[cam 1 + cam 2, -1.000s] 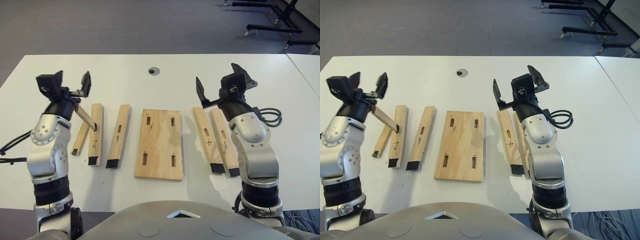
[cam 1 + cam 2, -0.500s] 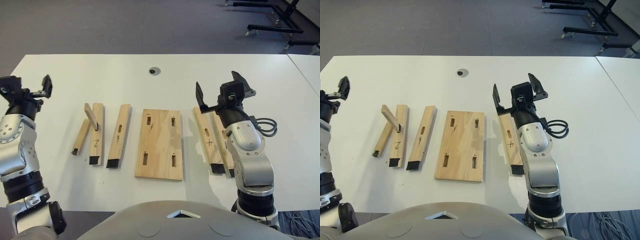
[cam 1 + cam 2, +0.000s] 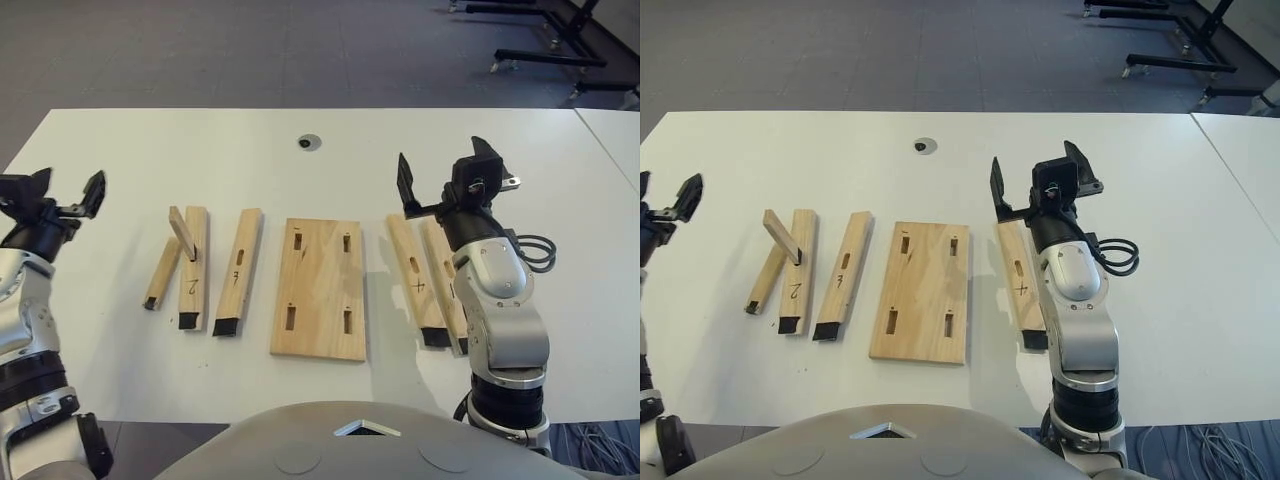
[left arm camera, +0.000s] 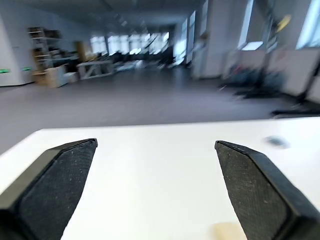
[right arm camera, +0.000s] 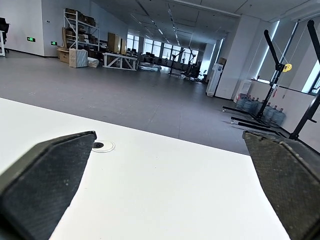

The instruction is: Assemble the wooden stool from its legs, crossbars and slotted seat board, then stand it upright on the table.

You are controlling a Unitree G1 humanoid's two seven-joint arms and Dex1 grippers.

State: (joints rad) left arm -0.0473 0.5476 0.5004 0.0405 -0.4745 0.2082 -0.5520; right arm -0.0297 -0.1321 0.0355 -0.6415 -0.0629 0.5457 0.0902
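Observation:
The slotted seat board (image 3: 318, 288) lies flat at the table's middle. Left of it lie two legs (image 3: 192, 265) (image 3: 238, 270), and a crossbar (image 3: 161, 273) rests flat beside them. A short crossbar (image 3: 181, 232) stands up from the slot of the outer leg. Two more legs (image 3: 414, 279) (image 3: 448, 285) lie right of the board. My left gripper (image 3: 62, 188) hangs open and empty near the table's left edge, well clear of the parts. My right gripper (image 3: 447, 172) is open and empty above the far ends of the right legs.
A round cable grommet (image 3: 308, 142) is set in the white table (image 3: 300, 190) behind the board. A black cable (image 3: 537, 251) loops beside my right arm. Metal stand bases (image 3: 540, 55) stand on the floor far right. Bare tabletop stretches behind the parts.
My left gripper let go of the short crossbar, which now stands in the outer left leg's slot. The left arm swung out to the left. The right gripper shifted only slightly.

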